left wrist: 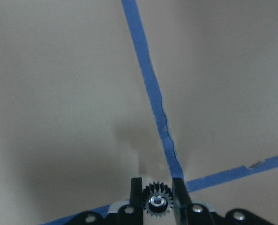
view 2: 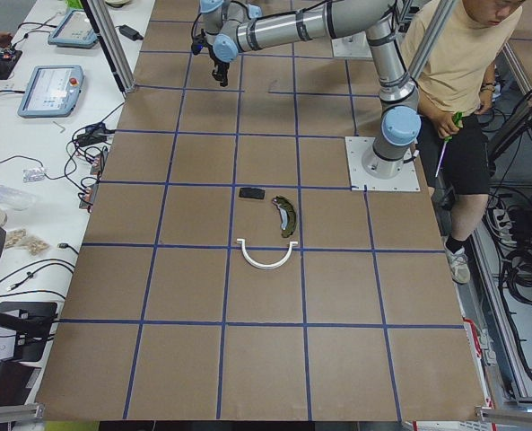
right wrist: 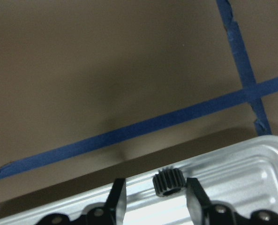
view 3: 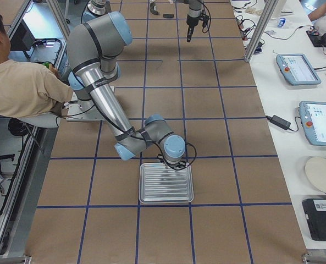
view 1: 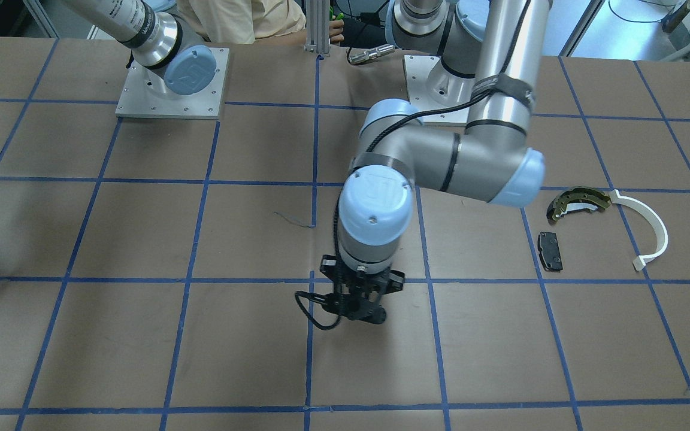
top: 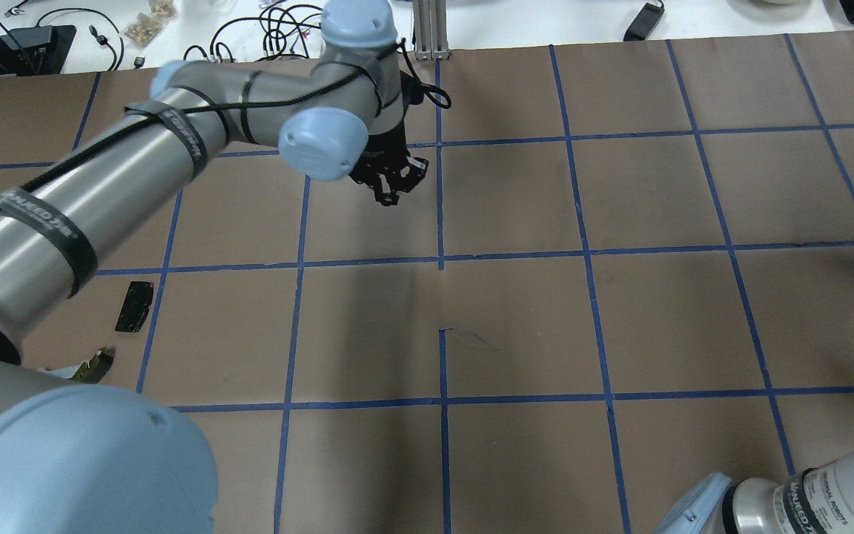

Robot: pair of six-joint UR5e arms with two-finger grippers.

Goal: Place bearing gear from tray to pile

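Front view: the left gripper (view 1: 354,308) hangs over the table's middle, well apart from the pile (view 1: 581,197) with its arc (view 1: 650,230) and pad (view 1: 550,250); a long carry lies ahead, and a jolt on it could shake the load loose.

Overhead: the pile lies close by the left arm's base, partly hidden under it; the wrist must fold in tight, and a release from high up could send a round part rolling away.

Right view: the right gripper (view 3: 173,163) stands over the tray (view 3: 166,192).

Left wrist: the gear (left wrist: 156,202) is clamped by its teeth at the fingertips (left wrist: 136,194); so slight a hold could slip.

Right wrist: the fingers are spread either side of a second gear (right wrist: 168,180) on the tray, not touching it; an off-centre squeeze could flick it away.
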